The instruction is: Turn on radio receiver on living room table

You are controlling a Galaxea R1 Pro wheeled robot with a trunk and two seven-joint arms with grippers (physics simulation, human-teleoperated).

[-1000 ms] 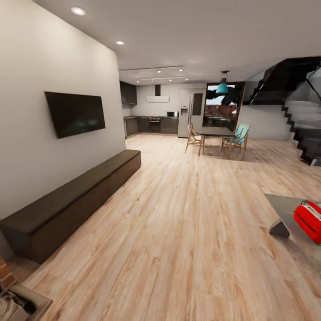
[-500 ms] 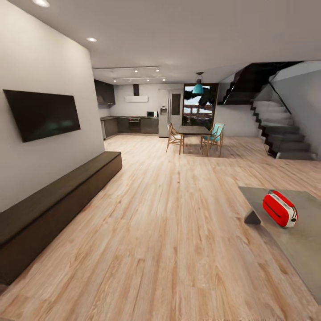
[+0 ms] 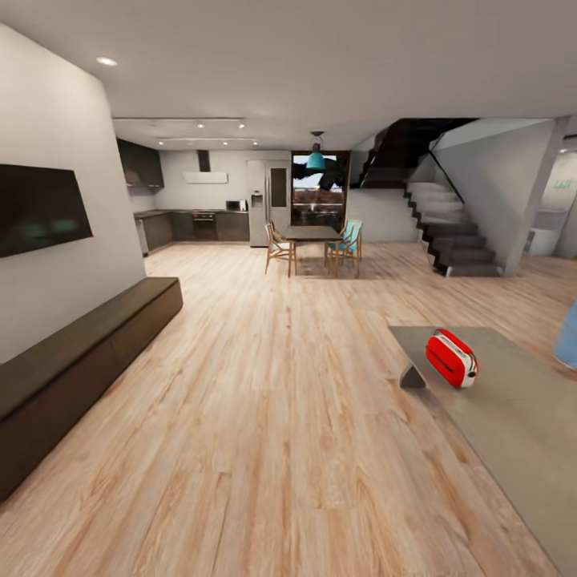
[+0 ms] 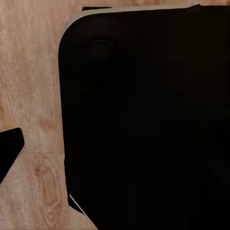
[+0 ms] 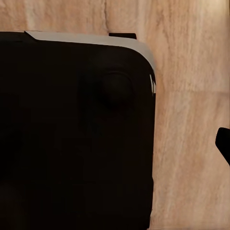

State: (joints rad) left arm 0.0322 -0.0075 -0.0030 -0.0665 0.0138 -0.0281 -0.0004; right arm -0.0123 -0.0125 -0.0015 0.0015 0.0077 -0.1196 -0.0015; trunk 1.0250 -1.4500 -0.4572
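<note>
The living room's plank floor (image 3: 304, 417) spreads wide; at four o'clock sits the low grey glossy coffee table (image 3: 513, 417). Near its far corner lies the radio receiver (image 3: 451, 357) — small, red, white-trimmed, rounded. Either pincer's state — cannot tell.

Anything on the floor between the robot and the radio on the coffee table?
Nothing visible: bare wood floor leads to the table, and the radio sits near its far left corner with nothing around it.
</note>
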